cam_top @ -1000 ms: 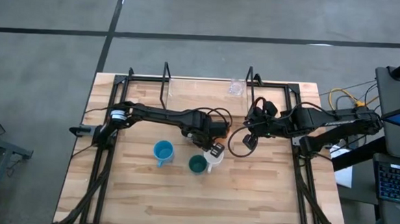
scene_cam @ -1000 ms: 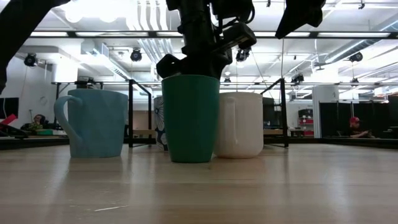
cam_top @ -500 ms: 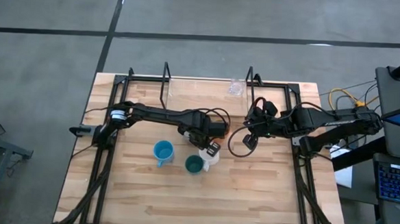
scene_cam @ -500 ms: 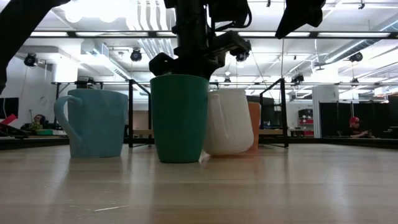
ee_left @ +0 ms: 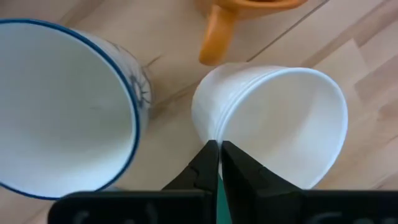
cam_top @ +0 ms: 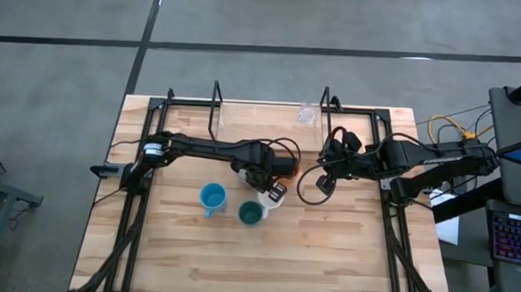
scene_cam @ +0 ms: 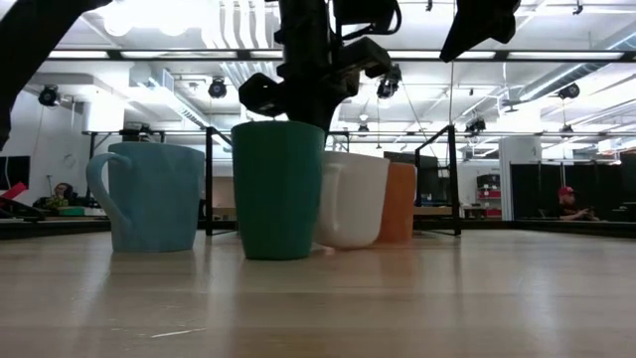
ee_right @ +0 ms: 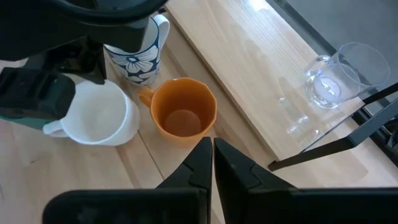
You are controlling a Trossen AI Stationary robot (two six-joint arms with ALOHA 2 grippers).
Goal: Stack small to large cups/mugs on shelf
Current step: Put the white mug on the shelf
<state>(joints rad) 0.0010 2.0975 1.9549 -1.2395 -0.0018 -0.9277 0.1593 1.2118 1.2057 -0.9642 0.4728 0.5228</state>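
Note:
My left gripper [cam_top: 272, 191] is shut on the white cup [cam_top: 275, 200] at the table's middle. The dark teal-green cup [cam_top: 251, 214] stands against the white cup's near-left side, and the light blue mug [cam_top: 211, 197] stands to its left. The orange mug [ee_right: 183, 115] and the whitish flower-patterned mug [ee_right: 134, 53] stand just beyond, partly under my left arm. The clear glass [cam_top: 308, 114] stands on the shelf [cam_top: 253, 119] at the far edge. My right gripper [ee_right: 208, 149] is shut and empty, above the table right of the cups. My left gripper pinches the white cup's rim [ee_left: 214, 134] between its two fingers, one inside the cup and one outside. The fingers come from above, pointing almost straight down. The cup is tilted and its base is on the table [scene_cam: 348, 244], against the teal cup.
The shelf's black wire frame has upright loops [cam_top: 217, 94] along the far edge. Black rails [cam_top: 390, 224] run down both table sides. Bare wood lies near the front edge. My right arm's loose cable [cam_top: 310, 189] hangs close to the cups.
My left gripper has drawn the white cup toward the table's left and a little far, tipping it. The white cup has pushed the teal cup leftward along the table, and the orange mug now shows behind it in the low view. My right arm has kept still.

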